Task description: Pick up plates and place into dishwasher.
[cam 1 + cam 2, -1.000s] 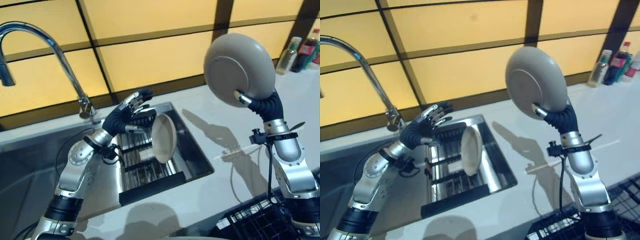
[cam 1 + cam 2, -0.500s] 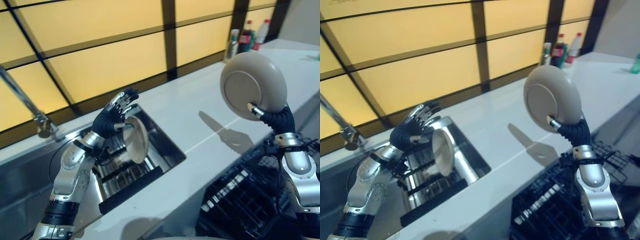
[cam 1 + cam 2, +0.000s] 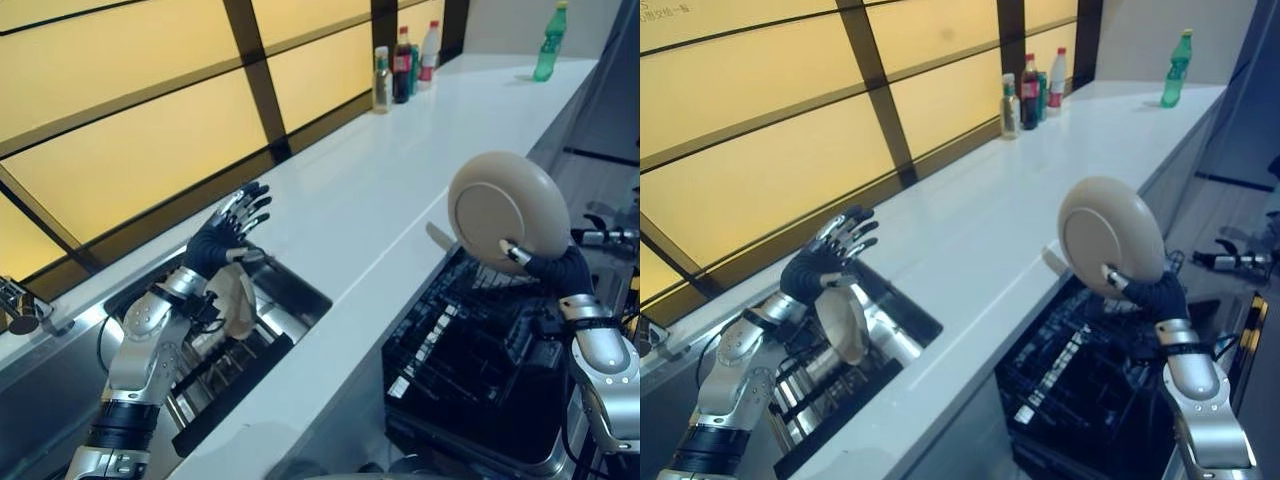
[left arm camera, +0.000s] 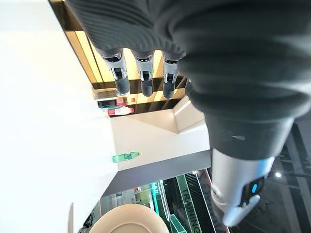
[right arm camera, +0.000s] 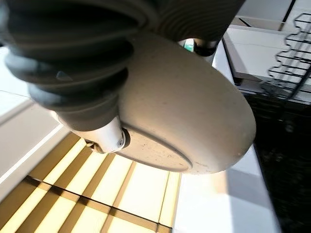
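Note:
My right hand (image 3: 553, 271) is shut on the rim of a beige plate (image 3: 508, 208) and holds it upright, underside facing me, above the open dishwasher's black wire rack (image 3: 478, 368). The right wrist view shows my thumb (image 5: 105, 137) pressed against the plate (image 5: 194, 116). A second beige plate (image 3: 840, 324) stands on edge in the sink rack. My left hand (image 3: 226, 234) hovers open just above that plate with its fingers (image 4: 141, 73) straight, holding nothing.
A white counter (image 3: 350, 205) runs from the sink (image 3: 285, 290) to the far wall. Several bottles (image 3: 400, 68) stand at its back, and a green bottle (image 3: 547, 54) stands in the far corner. The faucet base (image 3: 17, 306) is at the left edge.
The camera has swung right, bringing the dishwasher rack into view. My right hand has carried the plate down and over the rack. The left hand stays open over the sink.

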Controlling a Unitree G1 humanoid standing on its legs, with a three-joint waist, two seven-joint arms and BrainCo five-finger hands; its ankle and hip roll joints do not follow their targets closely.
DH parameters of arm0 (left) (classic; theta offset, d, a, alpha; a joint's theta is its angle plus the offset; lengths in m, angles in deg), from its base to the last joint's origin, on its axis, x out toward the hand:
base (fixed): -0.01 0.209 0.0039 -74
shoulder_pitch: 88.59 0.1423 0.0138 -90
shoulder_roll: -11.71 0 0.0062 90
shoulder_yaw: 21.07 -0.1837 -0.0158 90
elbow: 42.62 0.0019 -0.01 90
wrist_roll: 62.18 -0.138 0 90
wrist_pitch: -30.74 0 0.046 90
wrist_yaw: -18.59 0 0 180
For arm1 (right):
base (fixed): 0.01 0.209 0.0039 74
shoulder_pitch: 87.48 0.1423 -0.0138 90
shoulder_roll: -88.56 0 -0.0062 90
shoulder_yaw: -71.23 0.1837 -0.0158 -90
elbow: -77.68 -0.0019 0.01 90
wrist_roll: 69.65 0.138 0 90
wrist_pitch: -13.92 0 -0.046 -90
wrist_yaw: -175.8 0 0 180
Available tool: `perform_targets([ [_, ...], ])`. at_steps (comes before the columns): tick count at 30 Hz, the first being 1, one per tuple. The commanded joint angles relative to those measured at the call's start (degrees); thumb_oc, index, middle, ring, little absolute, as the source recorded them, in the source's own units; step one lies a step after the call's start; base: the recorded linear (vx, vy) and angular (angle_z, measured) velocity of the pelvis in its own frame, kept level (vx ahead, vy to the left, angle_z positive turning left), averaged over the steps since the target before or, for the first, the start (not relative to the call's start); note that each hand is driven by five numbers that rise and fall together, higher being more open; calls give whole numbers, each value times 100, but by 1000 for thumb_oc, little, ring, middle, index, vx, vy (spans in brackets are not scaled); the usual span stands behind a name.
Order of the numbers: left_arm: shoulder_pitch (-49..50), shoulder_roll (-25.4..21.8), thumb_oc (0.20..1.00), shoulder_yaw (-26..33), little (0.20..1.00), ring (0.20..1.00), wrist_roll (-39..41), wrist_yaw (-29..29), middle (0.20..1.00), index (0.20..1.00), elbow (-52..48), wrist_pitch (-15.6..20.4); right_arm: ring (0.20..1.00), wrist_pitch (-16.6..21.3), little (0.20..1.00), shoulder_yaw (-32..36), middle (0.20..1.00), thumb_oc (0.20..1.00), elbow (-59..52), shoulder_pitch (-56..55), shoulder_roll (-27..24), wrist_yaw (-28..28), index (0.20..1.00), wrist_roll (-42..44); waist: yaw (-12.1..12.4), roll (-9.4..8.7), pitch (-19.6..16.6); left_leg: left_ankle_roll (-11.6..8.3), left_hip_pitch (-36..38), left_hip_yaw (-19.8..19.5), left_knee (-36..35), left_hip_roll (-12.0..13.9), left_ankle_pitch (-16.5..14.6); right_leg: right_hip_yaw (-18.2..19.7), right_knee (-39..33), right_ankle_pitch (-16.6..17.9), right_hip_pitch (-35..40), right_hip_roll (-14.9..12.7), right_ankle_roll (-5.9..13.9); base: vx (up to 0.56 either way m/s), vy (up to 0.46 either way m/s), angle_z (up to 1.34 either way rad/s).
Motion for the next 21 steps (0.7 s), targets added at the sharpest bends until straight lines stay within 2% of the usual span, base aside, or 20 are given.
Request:
perform_targets([
  [1,26,-315,1000,418,1000,1000,173,7,1000,1000,3,460,200,157,200,536,200,200,101,62,80,134,200,-69,20,-392,-102,632,195,33,870,-468,-1452,-31,-1059,986,11,-377,670,-32,48,-3],
  [3,113,-299,1000,465,1000,1000,158,42,1000,1000,36,505,200,65,200,607,200,200,238,-86,175,311,200,-160,6,-396,-80,647,195,29,879,-506,-1467,-31,-1013,1058,-29,-412,679,-19,43,-3],
  [7,303,-310,1000,584,1000,1000,163,68,1000,1000,-20,501,200,-105,200,686,200,200,429,-366,335,301,200,-423,-10,-367,-35,660,195,-6,863,-569,-1471,-39,-963,1156,-86,-480,689,-6,29,-1],
  [11,458,-343,1000,682,1000,1000,188,107,1000,1000,-63,473,200,-326,200,632,200,200,667,-533,296,143,200,-639,17,-347,16,656,192,-20,857,-602,-1462,-84,-984,1224,-86,-555,691,0,0,0],
  [14,555,-381,1000,734,1000,1000,202,162,1000,1000,-77,448,200,-433,200,599,200,200,890,-599,229,221,200,-962,53,-330,52,643,178,-34,851,-614,-1445,-138,-1005,1237,-76,-603,694,0,0,0],
  [18,725,-437,1000,836,1000,1000,263,248,1000,1000,-78,521,200,-816,200,690,200,200,1103,-727,82,488,200,-1320,67,-291,123,623,161,-58,826,-627,-1407,-157,-999,1264,-83,-638,700,0,0,0],
  [21,817,-449,1000,930,1000,1000,305,263,1000,1000,-122,508,200,-907,200,844,200,200,1173,-835,63,414,200,-1264,46,-257,163,614,160,-59,832,-630,-1405,-136,-939,1269,-107,-643,706,0,0,0],
])
